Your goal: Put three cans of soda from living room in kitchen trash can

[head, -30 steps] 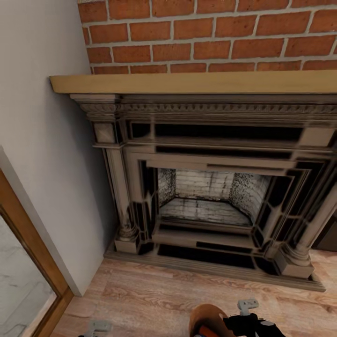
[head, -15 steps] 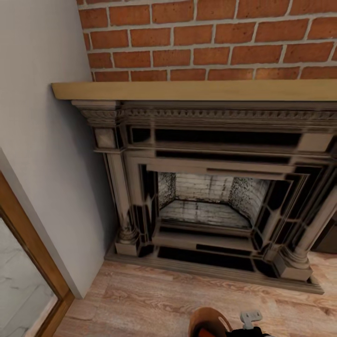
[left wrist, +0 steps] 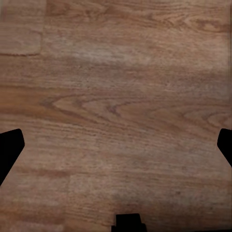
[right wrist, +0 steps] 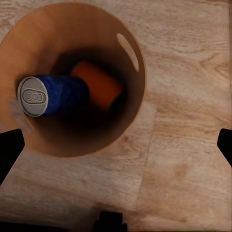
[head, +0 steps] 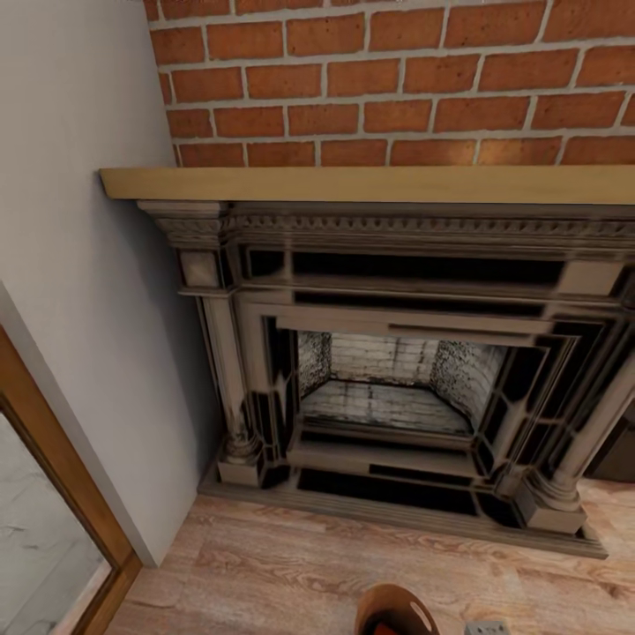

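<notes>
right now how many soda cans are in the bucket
2: a blue can lying against the trash can wall, an orange can beside it. A third may be hidden.

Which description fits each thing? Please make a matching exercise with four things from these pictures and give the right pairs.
Things:
1. blue can
2. orange can
3. trash can
4. mantel shelf

Descriptions:
A. light wood board under the red bricks
B. lying on its side, silver top showing
C. tan-brown inside, oval hole near the rim
D. partly hidden behind the other can in the bucket

Pairs: 1-B, 2-D, 3-C, 4-A
</notes>
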Tool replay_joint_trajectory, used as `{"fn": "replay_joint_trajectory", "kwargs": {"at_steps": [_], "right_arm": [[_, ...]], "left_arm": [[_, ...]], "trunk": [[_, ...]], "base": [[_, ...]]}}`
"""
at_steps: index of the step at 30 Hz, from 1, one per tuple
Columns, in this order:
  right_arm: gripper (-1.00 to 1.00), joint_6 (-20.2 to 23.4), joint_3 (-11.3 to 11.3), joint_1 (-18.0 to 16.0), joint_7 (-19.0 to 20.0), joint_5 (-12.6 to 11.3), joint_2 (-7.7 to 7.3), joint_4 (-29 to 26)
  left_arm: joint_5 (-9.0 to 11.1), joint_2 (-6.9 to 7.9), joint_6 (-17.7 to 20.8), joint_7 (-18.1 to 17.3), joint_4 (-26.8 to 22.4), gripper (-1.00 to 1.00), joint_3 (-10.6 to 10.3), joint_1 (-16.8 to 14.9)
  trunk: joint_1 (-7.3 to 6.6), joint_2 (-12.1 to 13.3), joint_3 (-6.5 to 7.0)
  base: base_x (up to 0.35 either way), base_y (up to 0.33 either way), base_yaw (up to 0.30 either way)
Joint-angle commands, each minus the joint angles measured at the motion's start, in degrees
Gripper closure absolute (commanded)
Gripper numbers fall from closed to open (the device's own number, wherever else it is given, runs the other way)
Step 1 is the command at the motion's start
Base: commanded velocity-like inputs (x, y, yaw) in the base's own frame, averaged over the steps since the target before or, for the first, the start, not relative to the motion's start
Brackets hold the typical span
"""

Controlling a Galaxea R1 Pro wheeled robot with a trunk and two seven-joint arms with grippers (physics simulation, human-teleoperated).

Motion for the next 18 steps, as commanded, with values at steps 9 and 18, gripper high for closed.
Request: {"fn": "replay_joint_trajectory", "kwargs": {"at_steps": [9, 18], "right_arm": [[-1.00, -6.93, -1.00, 1.93, -0.13, 0.00, -1.51, 5.29], [-1.00, -14.65, -1.20, 2.26, -0.31, -0.04, -3.43, 13.25]], "left_arm": [[0.00, 0.20, -4.10, 0.00, 0.74, -1.00, 0.11, 0.48], [0.04, 0.30, -9.32, 0.00, 3.96, -1.00, 0.16, 0.90]], "trunk": [[-1.98, 3.62, 1.62], [-3.96, 7.23, 3.24]], "base": [[0.000, 0.000, 0.000], [0.000, 0.000, 0.000]]}}
